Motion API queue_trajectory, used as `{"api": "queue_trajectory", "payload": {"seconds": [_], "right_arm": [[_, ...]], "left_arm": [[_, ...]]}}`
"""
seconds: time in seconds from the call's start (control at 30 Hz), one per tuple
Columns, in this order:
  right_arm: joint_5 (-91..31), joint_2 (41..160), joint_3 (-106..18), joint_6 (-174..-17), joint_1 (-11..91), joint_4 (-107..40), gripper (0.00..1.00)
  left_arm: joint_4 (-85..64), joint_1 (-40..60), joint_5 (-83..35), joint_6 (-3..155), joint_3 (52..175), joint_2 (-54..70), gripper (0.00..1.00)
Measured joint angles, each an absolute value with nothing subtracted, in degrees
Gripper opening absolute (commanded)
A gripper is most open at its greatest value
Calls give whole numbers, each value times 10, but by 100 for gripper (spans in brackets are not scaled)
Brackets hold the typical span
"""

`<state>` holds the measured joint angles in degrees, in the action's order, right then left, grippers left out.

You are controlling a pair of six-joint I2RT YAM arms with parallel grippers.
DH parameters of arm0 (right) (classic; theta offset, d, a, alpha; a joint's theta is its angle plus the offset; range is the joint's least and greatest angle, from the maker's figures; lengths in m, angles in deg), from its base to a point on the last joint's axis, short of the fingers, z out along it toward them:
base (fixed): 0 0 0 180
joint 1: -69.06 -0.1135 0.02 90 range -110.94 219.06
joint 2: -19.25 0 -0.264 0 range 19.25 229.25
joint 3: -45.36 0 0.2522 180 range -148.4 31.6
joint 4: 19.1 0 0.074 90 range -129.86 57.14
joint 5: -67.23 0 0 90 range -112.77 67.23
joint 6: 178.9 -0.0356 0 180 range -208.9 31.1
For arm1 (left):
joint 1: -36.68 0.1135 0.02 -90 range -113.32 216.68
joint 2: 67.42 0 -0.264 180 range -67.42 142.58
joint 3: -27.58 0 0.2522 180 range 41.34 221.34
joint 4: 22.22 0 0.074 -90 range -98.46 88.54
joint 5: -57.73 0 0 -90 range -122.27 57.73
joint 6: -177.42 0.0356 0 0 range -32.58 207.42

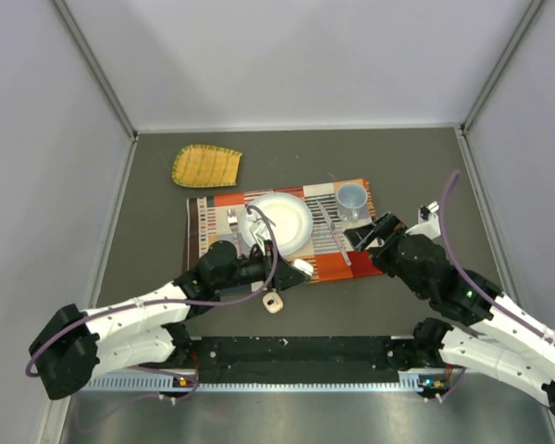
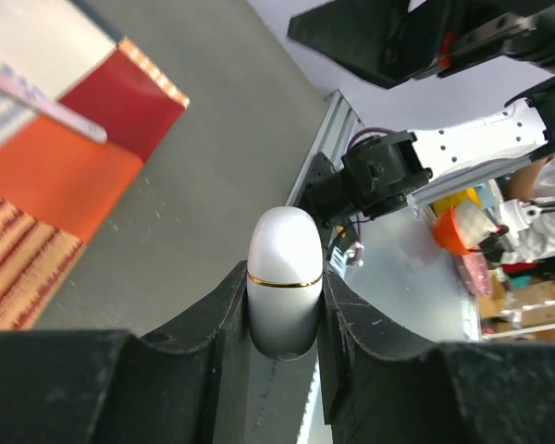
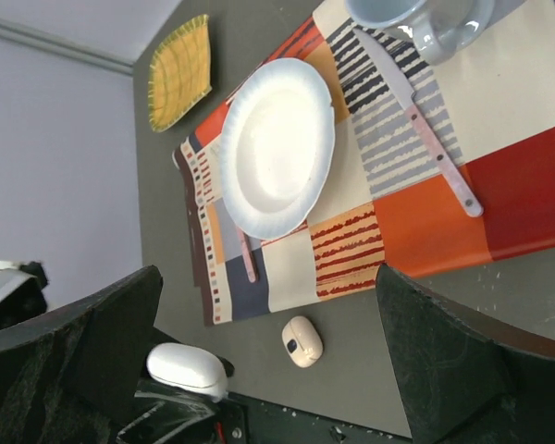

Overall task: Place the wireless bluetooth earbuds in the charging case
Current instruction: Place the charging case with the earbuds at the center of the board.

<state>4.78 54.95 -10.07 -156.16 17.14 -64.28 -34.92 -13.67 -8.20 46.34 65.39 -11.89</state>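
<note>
The left tool (image 2: 285, 287) is clamped tight on a smooth white capsule ringed by a thin gold seam, taken here to be the charging case (image 2: 282, 242). Its two dark fingers pinch the lower half while the rounded top juts free over the grey bench (image 2: 194, 185). The right tool (image 1: 374, 231) hangs with its jaws spread wide and nothing between them, above the right end of the striped placemat (image 3: 416, 213) and well apart from the case. On the bare bench just off the mat's near edge, near the left tool, lies a small pale object (image 3: 302, 340) with a dark mark on it. Whether it holds the earbuds cannot be told, and no loose earbuds can be made out in any view.

The likeliest trouble starts at the grip. A glossy egg shape held only by its sides could twist or squirt out if the other tool presses on it. The seam looks shut, so the lid probably has to come open first, and prying with broad fingers could knock the case loose. A reach for the pale object could nudge it toward the bench's near edge, or clip the knife (image 3: 425, 139) or the plate (image 3: 277, 148) on the mat.
</note>
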Motion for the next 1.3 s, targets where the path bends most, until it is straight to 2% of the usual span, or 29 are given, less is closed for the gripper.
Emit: {"api": "queue_trajectory", "payload": {"seconds": [0.37, 0.77, 0.8, 0.87, 1.3], "right_arm": [[61, 569, -101, -1565, 171, -661, 99], [61, 546, -98, -1571, 171, -669, 99], [60, 544, -95, -1571, 171, -670, 99], [60, 539, -92, -1573, 171, -672, 99], [54, 533, -92, -1578, 171, -672, 99]], "left_arm": [[-430, -213, -140, 302, 642, 26, 0], [-495, -243, -153, 184, 641, 163, 0], [-501, -244, -155, 177, 641, 172, 6], [-509, -245, -162, 159, 641, 192, 12], [-549, -265, -217, 103, 632, 260, 18]]}}
